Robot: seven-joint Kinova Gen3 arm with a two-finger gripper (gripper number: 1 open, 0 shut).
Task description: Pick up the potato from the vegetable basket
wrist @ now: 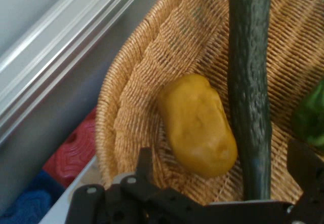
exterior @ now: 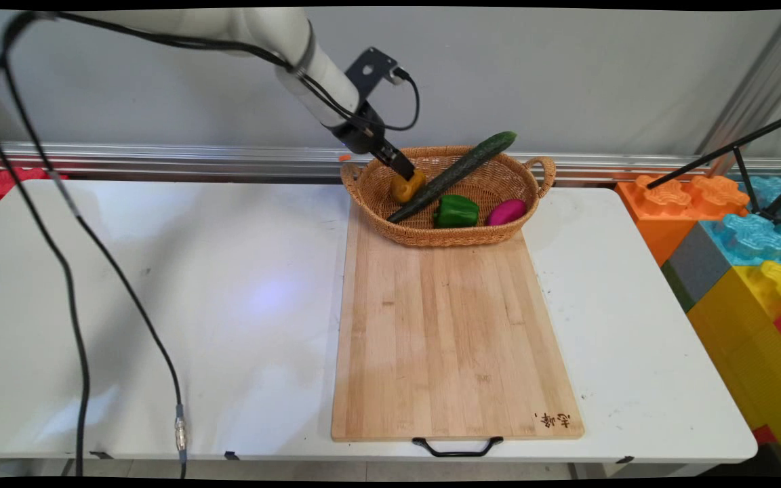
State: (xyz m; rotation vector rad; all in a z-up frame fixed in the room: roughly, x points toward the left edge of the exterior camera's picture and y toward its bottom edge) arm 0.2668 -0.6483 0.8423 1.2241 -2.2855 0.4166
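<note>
1. My gripper (exterior: 405,171) reaches down into the left end of the wicker basket (exterior: 512,234), which sits on the far end of the wooden cutting board (exterior: 455,339).
2. My fingers (wrist: 144,163) are spread wide: in the hand view one stands left of the yellow potato (wrist: 200,125) and the other shows at the right edge, beyond the cucumber (wrist: 248,82). Nothing is clamped between them.
3. The potato lies against the basket's left inner wall, directly ahead of my fingers. In the main view my fingertips sit right at its upper edge; I cannot tell whether they touch it.
4. The cucumber lies just beside the potato, on its right. It runs slantwise across the basket, its low end on the basket's near left floor and its top end poking out over the far rim.
5. A green bell pepper (exterior: 456,211) rests near the basket's middle, close to the near wall and just right of the cucumber's low end. In the hand view only a green sliver of it shows beyond the cucumber.
6. A magenta, egg-shaped item (exterior: 506,212) lies just right of the pepper, toward the basket's right end.
7. The board lies on the white table (exterior: 160,305), its black handle (exterior: 457,447) at the near end, farthest from the basket.
8. Coloured foam blocks (exterior: 743,257) are stacked off the table's right end, well apart from the basket.
</note>
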